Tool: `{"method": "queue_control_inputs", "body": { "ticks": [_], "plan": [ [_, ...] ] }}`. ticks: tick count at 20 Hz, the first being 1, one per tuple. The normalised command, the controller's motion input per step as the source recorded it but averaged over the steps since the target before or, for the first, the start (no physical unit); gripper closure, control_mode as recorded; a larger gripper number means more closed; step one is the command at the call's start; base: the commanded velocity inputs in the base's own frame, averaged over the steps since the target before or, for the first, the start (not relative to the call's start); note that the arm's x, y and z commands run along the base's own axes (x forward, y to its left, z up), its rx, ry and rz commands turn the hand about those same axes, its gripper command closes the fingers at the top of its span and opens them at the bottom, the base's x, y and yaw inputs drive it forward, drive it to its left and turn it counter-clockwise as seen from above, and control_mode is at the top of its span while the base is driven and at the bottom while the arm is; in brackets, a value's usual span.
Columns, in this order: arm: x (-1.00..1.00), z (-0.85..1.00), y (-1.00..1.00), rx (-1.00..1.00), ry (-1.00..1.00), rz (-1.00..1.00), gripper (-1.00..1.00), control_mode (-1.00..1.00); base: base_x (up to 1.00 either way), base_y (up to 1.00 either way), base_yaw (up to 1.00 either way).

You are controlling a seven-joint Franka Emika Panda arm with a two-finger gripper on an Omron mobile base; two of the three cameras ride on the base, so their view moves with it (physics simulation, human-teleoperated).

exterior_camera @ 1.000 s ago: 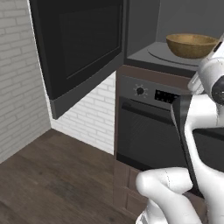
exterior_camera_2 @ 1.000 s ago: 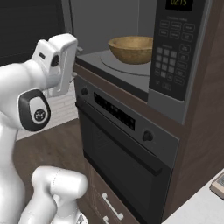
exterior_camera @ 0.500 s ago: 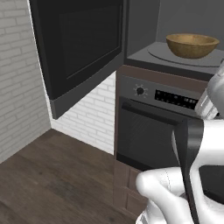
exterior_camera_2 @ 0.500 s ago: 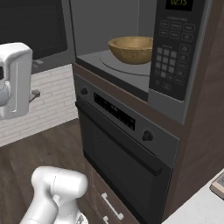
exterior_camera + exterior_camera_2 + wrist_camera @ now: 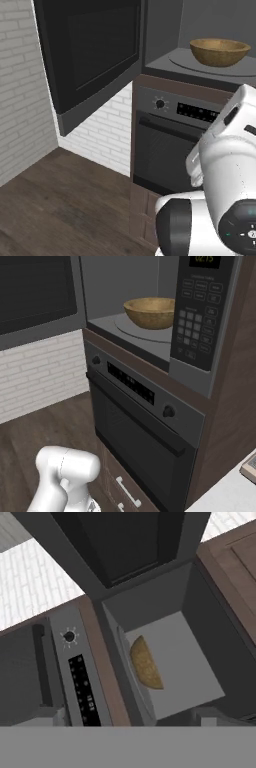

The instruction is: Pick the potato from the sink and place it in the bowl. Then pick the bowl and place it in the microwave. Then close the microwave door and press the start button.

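Observation:
The tan wooden bowl [image 5: 220, 51] stands on the round turntable inside the open microwave [image 5: 150, 331], also seen as the bowl [image 5: 150, 312] and, rolled sideways, the bowl [image 5: 145, 663]. The microwave door [image 5: 85, 55] hangs wide open to the left, the door [image 5: 120, 542] at the top of the hand view. My gripper [image 5: 132, 717] is drawn back from the microwave mouth and faces it; its grey fingertips [image 5: 50, 714] peek up far apart, open, with nothing between them. The potato is hidden from me and the sink is out of view.
An oven [image 5: 135, 421] with a knob [image 5: 160, 103] and a display sits right under the microwave. The microwave keypad [image 5: 192, 331] is on the right of the opening. White brick wall [image 5: 25, 110] and wooden floor [image 5: 60, 200] lie to the left.
My arm has pulled back and swung down out of the right base view, and now looms close in the left base view. The bowl has stayed on the turntable; the door has not moved.

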Motion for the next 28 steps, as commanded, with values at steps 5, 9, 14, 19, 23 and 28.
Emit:
{"method": "queue_control_inputs", "body": {
  "ticks": [5, 9, 14, 19, 23, 28],
  "plan": [
    [-0.03, -0.48, 1.00, 0.02, 0.00, 0.00, -1.00, -1.00, 0.00, 0.00, 0.00],
    [0.00, -0.39, 0.94, -0.02, 0.00, 0.00, -1.00, -1.00, 0.00, 0.00, 0.00],
    [0.07, -0.47, 0.91, -0.13, 0.00, 0.00, -1.00, -1.00, 0.00, 0.00, 0.00],
    [0.31, -0.52, 0.87, -0.18, 0.00, -0.03, -1.00, -1.00, 0.00, 0.00, 0.00],
    [0.56, -0.50, 0.88, -0.17, 0.00, -0.05, -1.00, -1.00, 0.00, 0.00, 0.00],
    [0.85, -0.39, 0.86, -0.14, 0.00, -0.10, -1.00, -1.00, 0.00, 0.00, 0.00]
  ]
}}
